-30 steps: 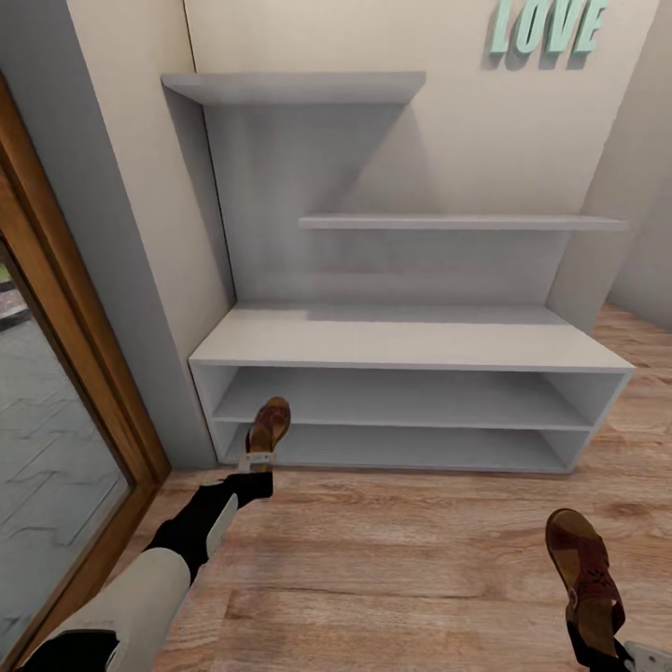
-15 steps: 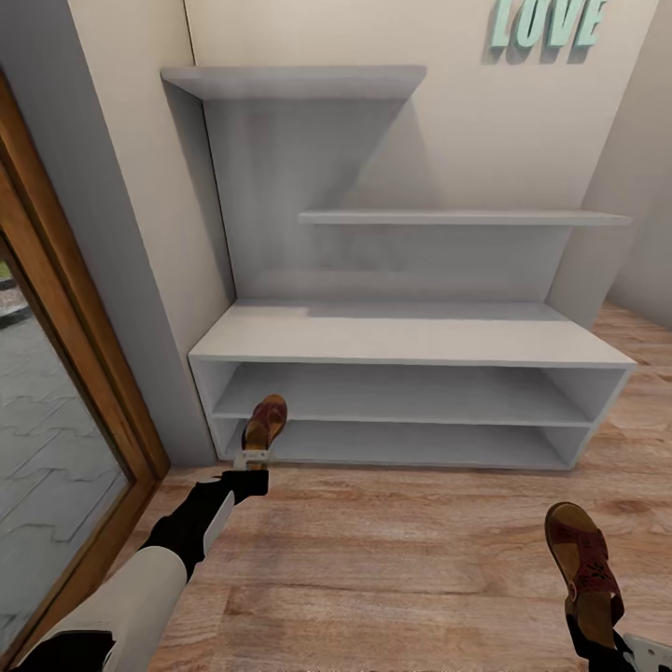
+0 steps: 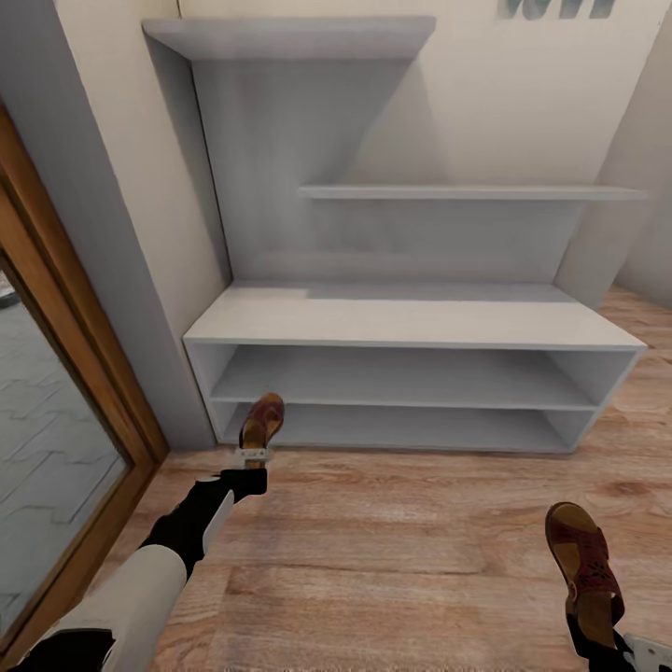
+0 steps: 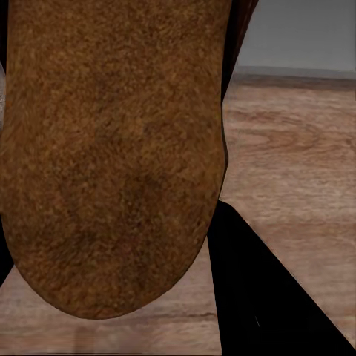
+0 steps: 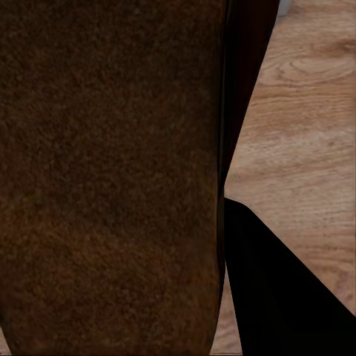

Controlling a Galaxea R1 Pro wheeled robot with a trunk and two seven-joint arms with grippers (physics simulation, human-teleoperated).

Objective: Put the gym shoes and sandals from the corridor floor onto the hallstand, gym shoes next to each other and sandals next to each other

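While each arm carries one sandal, the left gripper (image 3: 254, 456) is clamped on the heel end of the left sandal (image 3: 262, 420), whose toe reaches ahead of the pincer toward the open front of the lowest shelf of the hallstand (image 3: 411, 322), apparently just clear of the corridor floor (image 3: 392, 541) beneath it. The right gripper (image 3: 597, 633) is closed on the heel of the right sandal (image 3: 581, 558), which points forward from it over the planks, well apart from the rack. In the left wrist view the tan footbed (image 4: 111, 156) lies right against the camera, and the right wrist view gives a darker brown surface (image 5: 111, 178) just as close. These look light, with a fairly stiff sole and soft straps; the suede-like footbed should give good friction. A heel grip across the sole, as now, seems sound, though the long toe end overhanging the pincer may droop or catch the shelf edge on entry.
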